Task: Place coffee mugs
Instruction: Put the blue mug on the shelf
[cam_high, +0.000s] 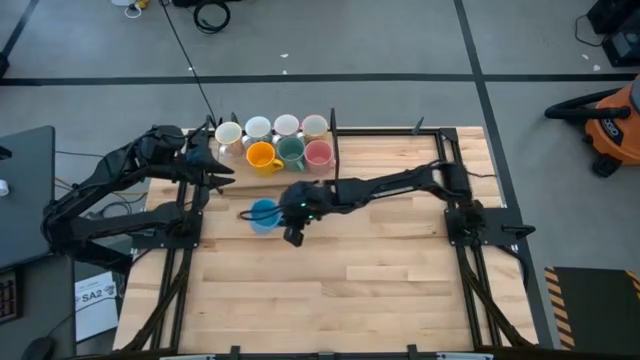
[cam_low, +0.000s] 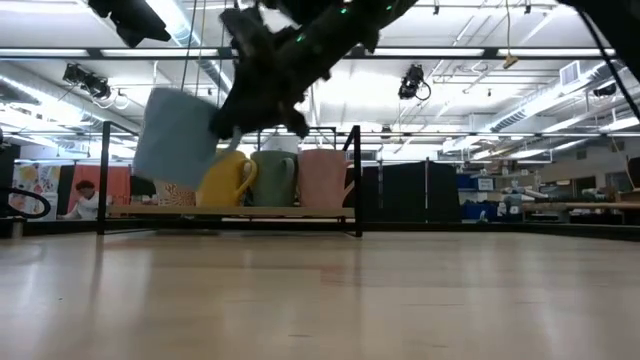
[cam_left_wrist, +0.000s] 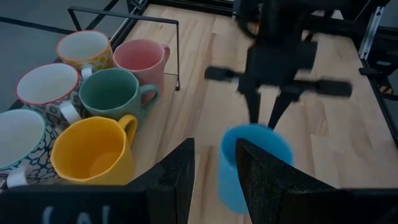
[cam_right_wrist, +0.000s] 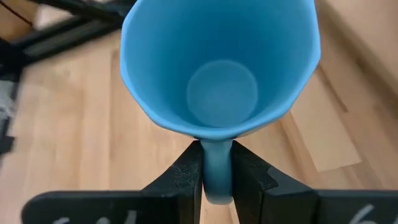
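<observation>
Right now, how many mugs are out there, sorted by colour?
White or cream mugs, patterned: 4, in the back row
Orange mug: 1
Dark green mug: 1
Pink mug: 1
Light blue mug: 1, held by its handle in the right gripper, lifted off the table
Total: 8 mugs

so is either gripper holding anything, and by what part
The right gripper holds the light blue mug by its handle, lifted off the table. The left gripper holds nothing, jaws apart, near the mugs at the rack.
</observation>
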